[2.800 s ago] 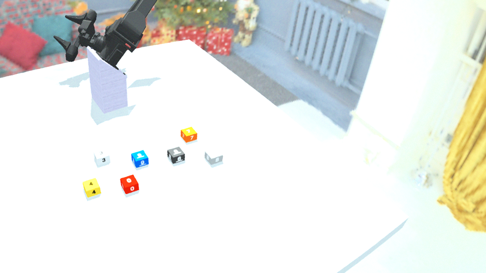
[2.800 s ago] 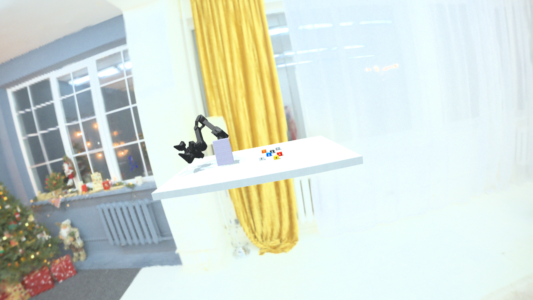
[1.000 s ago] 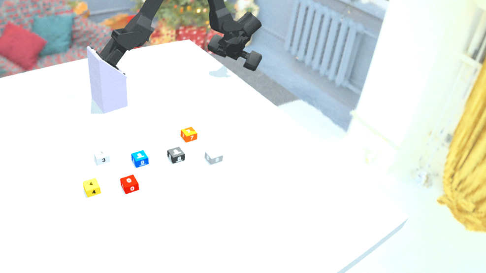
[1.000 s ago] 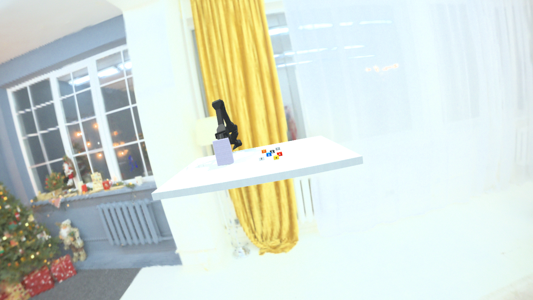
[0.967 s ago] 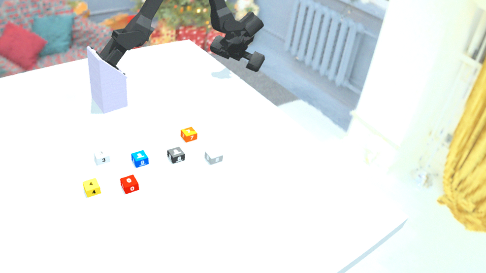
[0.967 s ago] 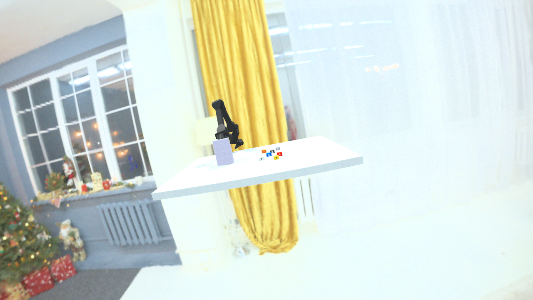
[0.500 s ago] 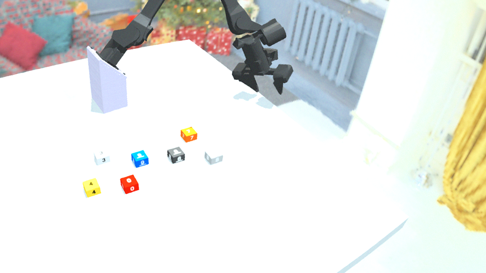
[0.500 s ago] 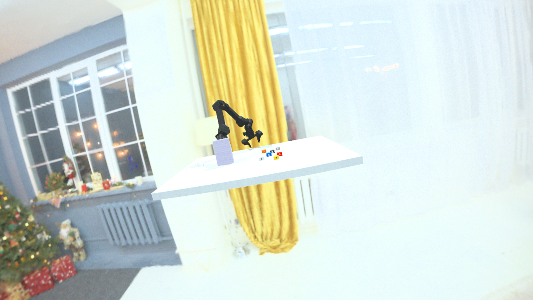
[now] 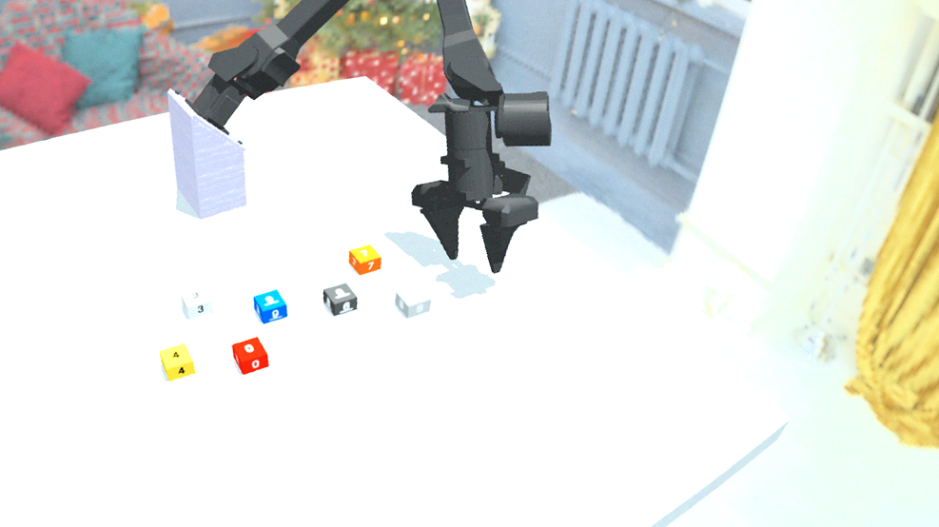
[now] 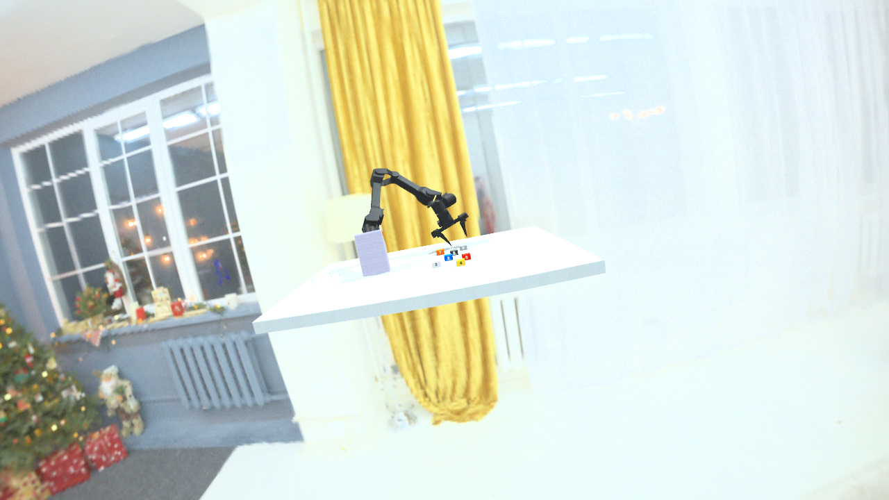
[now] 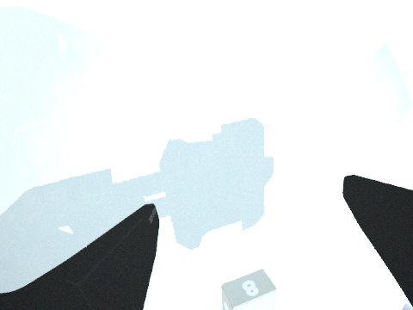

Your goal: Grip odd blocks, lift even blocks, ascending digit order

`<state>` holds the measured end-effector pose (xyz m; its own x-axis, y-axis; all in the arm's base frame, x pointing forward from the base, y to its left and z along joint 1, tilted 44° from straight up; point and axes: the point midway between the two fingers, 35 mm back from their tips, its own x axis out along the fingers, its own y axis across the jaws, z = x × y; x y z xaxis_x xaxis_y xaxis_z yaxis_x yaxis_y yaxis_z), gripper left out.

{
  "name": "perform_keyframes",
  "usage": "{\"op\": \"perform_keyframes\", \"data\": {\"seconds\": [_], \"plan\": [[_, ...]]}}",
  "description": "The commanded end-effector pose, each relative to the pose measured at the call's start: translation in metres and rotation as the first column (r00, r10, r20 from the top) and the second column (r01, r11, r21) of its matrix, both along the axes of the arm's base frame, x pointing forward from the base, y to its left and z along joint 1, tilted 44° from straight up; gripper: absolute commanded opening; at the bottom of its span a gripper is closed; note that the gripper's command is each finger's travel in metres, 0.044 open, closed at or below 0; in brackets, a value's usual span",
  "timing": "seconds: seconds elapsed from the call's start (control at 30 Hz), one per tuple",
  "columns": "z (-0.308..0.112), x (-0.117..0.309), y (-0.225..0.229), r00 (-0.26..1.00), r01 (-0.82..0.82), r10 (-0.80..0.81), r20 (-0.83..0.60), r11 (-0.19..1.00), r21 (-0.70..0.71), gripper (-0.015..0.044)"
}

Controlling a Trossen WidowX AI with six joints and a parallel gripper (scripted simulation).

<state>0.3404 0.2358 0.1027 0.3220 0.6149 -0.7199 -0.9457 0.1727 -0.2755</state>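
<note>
My gripper [image 9: 475,265] [image 10: 458,239] [image 11: 249,200] is open and empty, above the table beyond the grey block. The grey block [image 9: 412,304] [image 11: 249,288] shows 8, at the wrist view's bottom edge. In the top view, an orange block [image 9: 364,260] shows 7. A black block [image 9: 340,299] shows an underlined digit that looks like 6. A blue block [image 9: 270,307] shows an underlined 9. A white block [image 9: 195,306] shows 3. A red block [image 9: 249,356] [image 10: 466,255] shows 0. A yellow block [image 9: 177,363] [image 10: 460,262] shows 4. All rest on the table.
A pale lilac pedestal [image 9: 206,167] [image 10: 372,253] carries the arm's base, left of the blocks in the exterior view. The blocks stand close together on the white table [image 9: 421,461] [image 10: 323,292]. The arm's shadow falls beyond the grey and orange blocks.
</note>
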Motion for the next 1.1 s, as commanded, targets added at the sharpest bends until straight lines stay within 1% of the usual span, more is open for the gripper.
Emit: {"op": "perform_keyframes", "data": {"seconds": [0.0,0.13,0.23,0.4,0.53,0.7,0.77,0.83,1.07], "plan": [[-0.048,0.011,-0.055,0.975,0.112,-0.122,-0.187,0.992,-0.064,0.0400],[-0.090,0.006,-0.108,0.889,0.226,-0.252,-0.381,0.968,-0.113,0.0400],[-0.119,-0.006,-0.147,0.778,0.314,-0.342,-0.527,0.938,-0.146,0.0400],[-0.155,-0.040,-0.203,0.520,0.454,-0.433,-0.736,0.870,-0.191,0.0400],[-0.173,-0.071,-0.234,0.276,0.562,-0.433,-0.858,0.797,-0.221,0.0400],[-0.165,-0.087,-0.296,0.019,0.712,-0.478,-0.878,0.623,-0.324,0.0400],[-0.162,-0.093,-0.312,-0.052,0.741,-0.474,-0.879,0.572,-0.352,0.0400],[-0.161,-0.097,-0.319,-0.086,0.753,-0.470,-0.879,0.546,-0.366,0.0400],[-0.161,-0.097,-0.320,-0.091,0.755,-0.469,-0.878,0.543,-0.368,0.0400]]}}
